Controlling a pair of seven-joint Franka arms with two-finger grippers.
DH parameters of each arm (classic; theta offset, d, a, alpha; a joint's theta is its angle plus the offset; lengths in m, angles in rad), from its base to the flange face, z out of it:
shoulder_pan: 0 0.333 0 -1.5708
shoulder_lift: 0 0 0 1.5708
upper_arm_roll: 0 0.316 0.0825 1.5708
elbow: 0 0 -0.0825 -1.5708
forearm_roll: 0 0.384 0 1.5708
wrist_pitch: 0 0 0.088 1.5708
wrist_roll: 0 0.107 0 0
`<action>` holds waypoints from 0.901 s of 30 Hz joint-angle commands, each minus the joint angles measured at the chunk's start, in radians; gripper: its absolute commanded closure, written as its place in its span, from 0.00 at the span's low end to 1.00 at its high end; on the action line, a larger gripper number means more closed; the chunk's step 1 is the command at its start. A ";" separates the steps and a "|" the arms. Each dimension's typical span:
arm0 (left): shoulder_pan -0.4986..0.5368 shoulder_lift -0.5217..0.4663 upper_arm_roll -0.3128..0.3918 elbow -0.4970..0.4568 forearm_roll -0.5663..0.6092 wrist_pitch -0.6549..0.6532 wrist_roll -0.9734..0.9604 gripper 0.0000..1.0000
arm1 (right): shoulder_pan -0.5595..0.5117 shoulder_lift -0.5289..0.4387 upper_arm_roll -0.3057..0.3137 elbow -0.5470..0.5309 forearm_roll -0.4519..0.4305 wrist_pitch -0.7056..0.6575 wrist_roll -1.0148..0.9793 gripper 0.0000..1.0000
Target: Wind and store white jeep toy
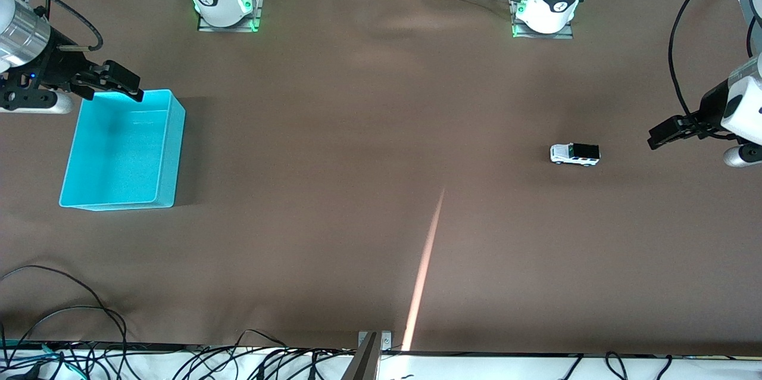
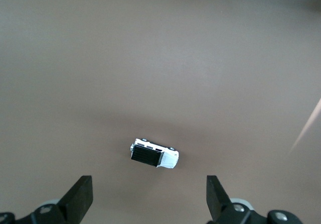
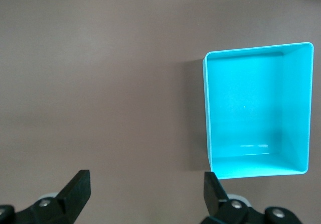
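Left gripper (image 2: 148, 196): fingers spread wide, nothing between them; it hangs in the air toward the left arm's end of the table, with the jeep in its wrist view ahead of the fingertips. Likely posed this way so it can drop straight over the toy.

Jeep (image 1: 575, 154): on its wheels on the brown cloth, alone, toward the left arm's end. Untouched; long side runs along the table's length, black roof end pointing at the left gripper (image 1: 658, 139). In the left wrist view the jeep (image 2: 154, 154) sits slightly askew to the line between the fingers, so the wrist may need a small turn before closing.

Right gripper (image 3: 145, 194): fingers also spread, empty, held over the edge of the bin at the right arm's end. This arm waits, probably parked there for the storing step.

Bin (image 1: 164, 148): cyan, open-topped, nothing in it; well apart from the jeep. In the front view the right gripper (image 1: 128, 87) overlaps its upper corner.

Table (image 1: 357, 130): a pale streak of light crosses the cloth between jeep and bin, nearer the camera. Loose black cables lie along the camera-side edge, away from both.

In the way: nothing stands between jeep and bin. My read: task not yet begun; winding comes first, storing after.
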 commanded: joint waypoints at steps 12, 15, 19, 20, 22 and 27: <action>0.000 0.010 -0.002 0.027 -0.001 -0.025 0.023 0.00 | -0.002 0.004 0.003 0.010 -0.015 -0.021 0.018 0.00; 0.000 0.010 -0.004 0.027 -0.001 -0.025 0.023 0.00 | -0.002 0.004 0.003 0.010 -0.015 -0.019 0.018 0.00; 0.002 0.010 -0.016 0.027 -0.003 -0.026 0.022 0.00 | -0.002 0.002 -0.005 0.011 -0.015 -0.011 0.020 0.00; 0.002 0.012 -0.018 0.027 -0.003 -0.025 0.023 0.00 | -0.002 0.002 -0.005 0.011 -0.015 -0.011 0.020 0.00; 0.003 0.012 -0.018 0.027 -0.003 -0.025 0.023 0.00 | -0.002 0.001 -0.005 0.011 -0.015 -0.013 0.020 0.00; 0.002 0.012 -0.022 0.023 -0.003 -0.035 0.025 0.00 | -0.002 0.001 -0.005 0.010 -0.016 -0.019 0.020 0.00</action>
